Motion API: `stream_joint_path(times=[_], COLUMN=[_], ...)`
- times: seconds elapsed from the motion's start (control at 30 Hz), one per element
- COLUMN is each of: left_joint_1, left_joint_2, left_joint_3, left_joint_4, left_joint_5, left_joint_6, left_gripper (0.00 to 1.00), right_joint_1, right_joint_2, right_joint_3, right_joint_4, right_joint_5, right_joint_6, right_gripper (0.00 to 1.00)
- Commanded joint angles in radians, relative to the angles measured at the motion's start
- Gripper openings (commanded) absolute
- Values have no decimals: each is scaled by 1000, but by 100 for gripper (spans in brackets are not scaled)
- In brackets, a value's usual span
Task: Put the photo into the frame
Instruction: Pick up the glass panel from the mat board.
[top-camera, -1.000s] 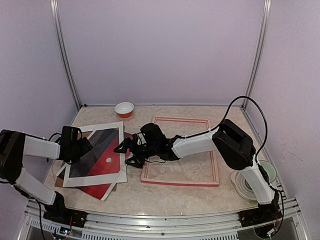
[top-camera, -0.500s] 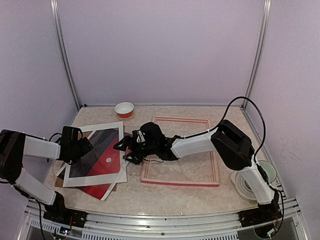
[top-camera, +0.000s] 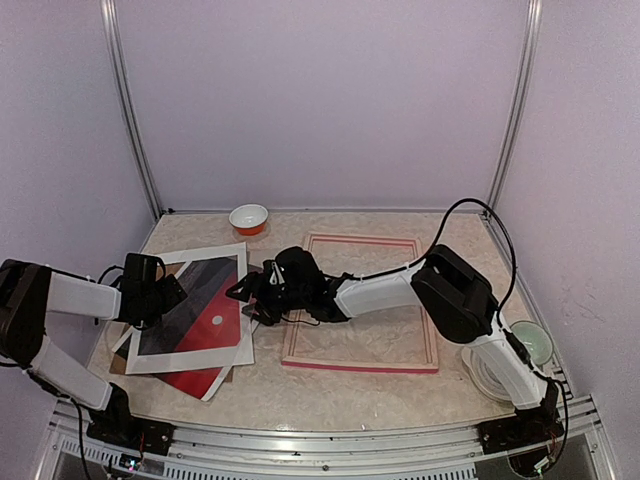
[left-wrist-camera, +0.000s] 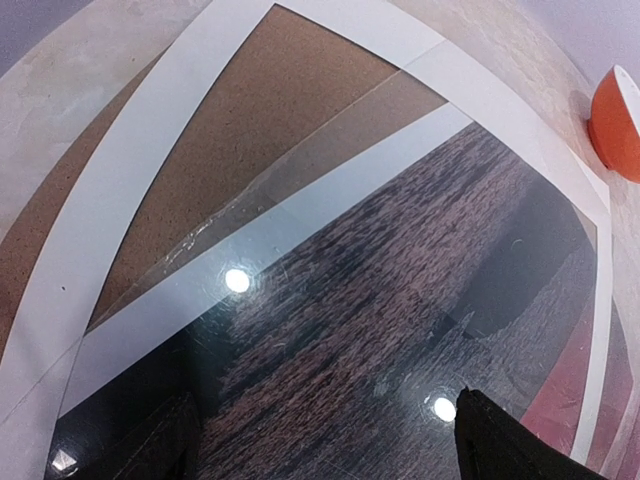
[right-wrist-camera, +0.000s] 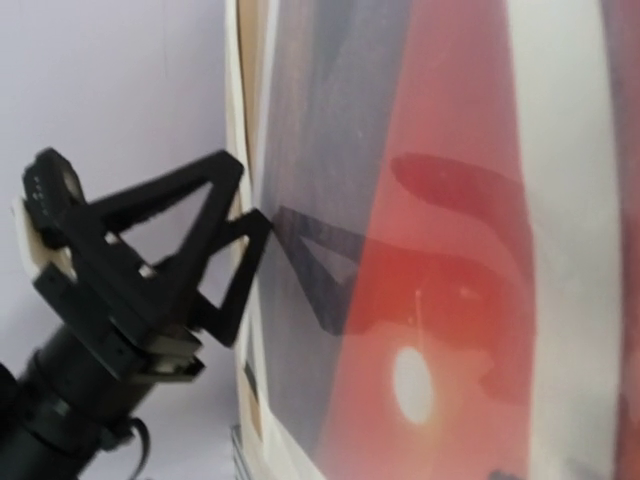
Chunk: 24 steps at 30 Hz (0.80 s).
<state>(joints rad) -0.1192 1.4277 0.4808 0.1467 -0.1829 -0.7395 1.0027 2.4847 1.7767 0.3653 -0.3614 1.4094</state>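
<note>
Several loose layers make this pickup risky. The photo (top-camera: 205, 315) lies flat in a skewed stack just left of the frame (top-camera: 360, 366). It shows through the opening of the white mat (top-camera: 200, 253), with the brown backing board (left-wrist-camera: 250, 130) underneath, while the frame lies flat with bare table (top-camera: 330, 390) showing inside it. The left gripper (left-wrist-camera: 327, 420) hangs low over the stack's left part, fingers wide apart and nothing between them. The right gripper (top-camera: 248, 300) is at the stack's right edge, and its jaws are apart, not pinching. We judge that a pinch there could lift the mat or board along with the print, or the mat alone. A drag toward the frame could crease the print or shove the frame's left rail.
</note>
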Motion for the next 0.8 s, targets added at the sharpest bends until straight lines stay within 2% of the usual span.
stream_joint_path(times=[0.0, 0.33, 0.6, 0.77], left_joint_1=[-7, -6, -7, -5], left_joint_2=[7, 1, -4, -17], left_joint_3=[-27, -35, -40, -48], left_joint_4=[-30, -24, -20, -18], left_joint_5=[36, 38, 44, 58], left_joint_6=[-9, -11, -13, -25], left_gripper=[87, 87, 88, 88], right_joint_1=[-7, -7, -8, -12], right_joint_2=[47, 93, 111, 85], right_joint_3=[57, 118, 137, 92], right_joint_4=[45, 33, 33, 46], right_joint_5=[14, 36, 30, 24], right_joint_6=[17, 25, 30, 33], right_gripper=[69, 65, 52, 38])
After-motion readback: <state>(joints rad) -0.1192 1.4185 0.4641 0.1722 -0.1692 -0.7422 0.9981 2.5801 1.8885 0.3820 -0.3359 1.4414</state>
